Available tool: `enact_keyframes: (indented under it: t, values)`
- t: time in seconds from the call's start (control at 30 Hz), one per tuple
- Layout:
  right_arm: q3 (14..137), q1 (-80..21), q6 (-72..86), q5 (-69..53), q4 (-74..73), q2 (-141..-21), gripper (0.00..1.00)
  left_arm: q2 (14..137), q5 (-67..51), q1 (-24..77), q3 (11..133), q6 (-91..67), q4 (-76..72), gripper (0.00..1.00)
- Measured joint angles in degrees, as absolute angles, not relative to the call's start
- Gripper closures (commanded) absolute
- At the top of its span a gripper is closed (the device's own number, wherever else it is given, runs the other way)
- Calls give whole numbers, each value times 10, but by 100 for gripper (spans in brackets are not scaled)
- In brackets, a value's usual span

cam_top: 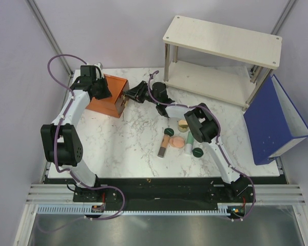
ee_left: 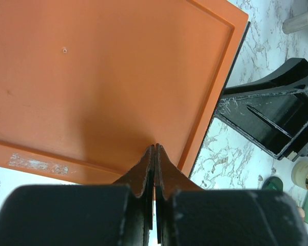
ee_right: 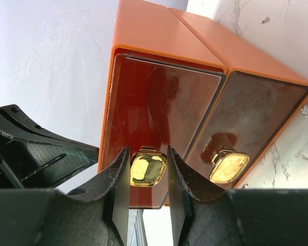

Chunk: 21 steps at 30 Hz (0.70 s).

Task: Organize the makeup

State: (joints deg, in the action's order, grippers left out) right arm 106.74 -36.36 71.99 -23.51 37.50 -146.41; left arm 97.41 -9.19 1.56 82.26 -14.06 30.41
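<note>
The makeup lies in a cluster on the marble table: two dark green discs (cam_top: 169,131) (cam_top: 197,151), a peach-pink compact (cam_top: 176,141), a tan-gold jar (cam_top: 183,125), a mint-green tube (cam_top: 189,143) and a brown-pink stick (cam_top: 162,146). My right gripper (cam_top: 129,95) (ee_right: 146,151) is at the front of the orange box (cam_top: 109,96), its jaws closed around the upper drawer's gold knob (ee_right: 149,168). My left gripper (cam_top: 101,88) (ee_left: 154,146) is shut and empty, its tips resting on the box's orange top (ee_left: 102,77).
A second drawer with its own gold knob (ee_right: 227,165) sits below the gripped one. A white two-tier shelf (cam_top: 220,41) stands at the back right. A blue binder (cam_top: 274,120) leans at the right edge.
</note>
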Motion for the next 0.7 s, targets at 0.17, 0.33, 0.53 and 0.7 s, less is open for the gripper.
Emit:
enact_keyframes:
  t: [0.17,0.33,0.53,0.7]
  values:
    - [1029,-356,719,-242,385,-1441,94,979,-92,16,829,-141,308,98]
    - [960,-342,713,-253,394,-1398,96,980,-91,16,831,-140,310,98]
    - [853,-321,686,-263,393,-1322,97,984,-91,16,836,-140,313,98]
    - [780,-309,644,-269,372,-1261,95,986,-92,16,839,-140,314,98]
